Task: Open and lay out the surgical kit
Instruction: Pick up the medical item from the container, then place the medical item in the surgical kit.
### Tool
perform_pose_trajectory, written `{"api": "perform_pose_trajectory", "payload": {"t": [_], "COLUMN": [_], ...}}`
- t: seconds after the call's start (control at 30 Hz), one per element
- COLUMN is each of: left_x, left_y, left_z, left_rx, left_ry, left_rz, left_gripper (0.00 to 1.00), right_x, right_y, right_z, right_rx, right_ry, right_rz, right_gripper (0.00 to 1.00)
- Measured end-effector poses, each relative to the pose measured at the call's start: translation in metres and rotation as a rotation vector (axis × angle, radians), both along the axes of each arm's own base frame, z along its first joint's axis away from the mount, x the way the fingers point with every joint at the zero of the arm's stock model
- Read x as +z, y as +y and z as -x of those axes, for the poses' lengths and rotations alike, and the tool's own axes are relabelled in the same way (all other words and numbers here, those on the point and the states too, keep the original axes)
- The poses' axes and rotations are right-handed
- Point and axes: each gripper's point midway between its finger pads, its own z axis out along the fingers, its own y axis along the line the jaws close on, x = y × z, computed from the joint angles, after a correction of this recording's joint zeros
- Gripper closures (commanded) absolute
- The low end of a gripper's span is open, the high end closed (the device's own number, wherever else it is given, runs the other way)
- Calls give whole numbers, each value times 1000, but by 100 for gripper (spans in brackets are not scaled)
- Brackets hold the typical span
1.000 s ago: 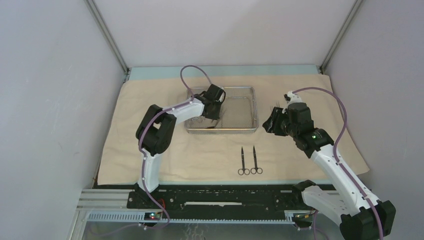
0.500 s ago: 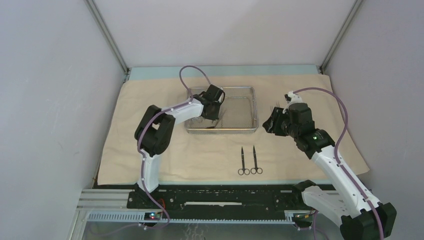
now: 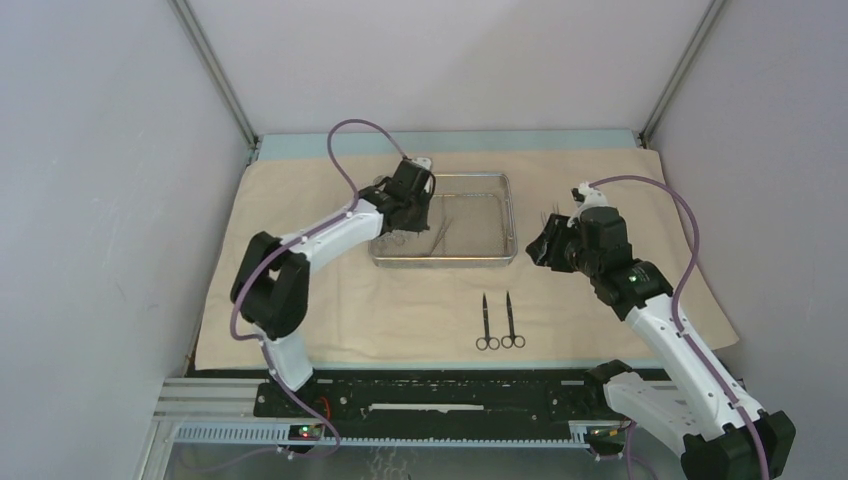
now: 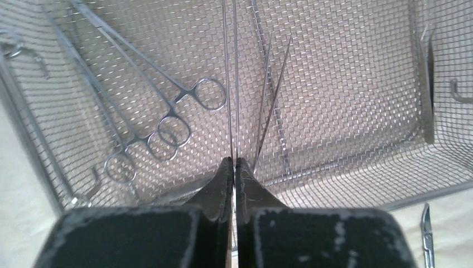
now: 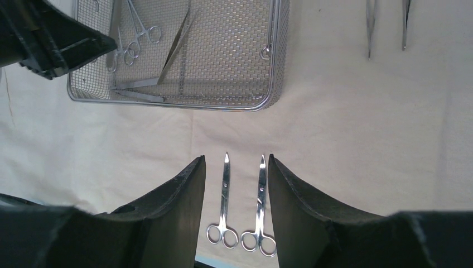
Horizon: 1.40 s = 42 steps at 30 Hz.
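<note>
The steel mesh tray (image 3: 505, 215) sits on the beige cloth (image 3: 300, 200). My left gripper (image 3: 418, 203) hangs over the tray's left end. In the left wrist view it (image 4: 233, 161) is shut on a slim tweezers (image 4: 231, 84) whose two prongs point away from the fingertips. In the tray lie a second tweezers (image 4: 271, 95) and two ring-handled clamps (image 4: 167, 114). Two scissors (image 3: 499, 322) lie side by side on the cloth in front of the tray. My right gripper (image 3: 543, 245) is open and empty right of the tray; the scissors (image 5: 242, 201) show between its fingers.
Two more slim steel instruments (image 5: 369, 25) lie on the cloth right of the tray, cut off by the top edge of the right wrist view. The tray (image 5: 268, 84) has raised wire walls. The cloth ends near the scissors' rings, at the table's front edge.
My left gripper has risen from low in the tray and moved back and left, with the tweezers in its grip. The left elbow swung left. The right arm has hardly moved.
</note>
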Motion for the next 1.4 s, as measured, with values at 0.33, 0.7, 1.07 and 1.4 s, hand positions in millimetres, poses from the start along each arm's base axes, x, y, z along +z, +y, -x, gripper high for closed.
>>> {"api": "perform_pose_trajectory", "payload": {"t": [0.33,0.7,1.07,1.4], "left_x": [61,44,-54,-70], "left_y": [71,180,212,225], "left_z": [15,-2,-1,-16], "left_rx": [161,395,364,332], "left_ry": [-123,-96,156,215], "left_rz": [48,-47,-184,-183], "left_gripper": [100,100,100,96], "right_x": [4,10,14,14], "right_y": [0,1,-2,-2], "right_z": [1,4,4,4], "right_rx": [0,9,4,2], "right_ry": [-14,-32,-47,-47], "right_rz": [-5,-18,-25,-28], "right_gripper": [47,47,46,46]}}
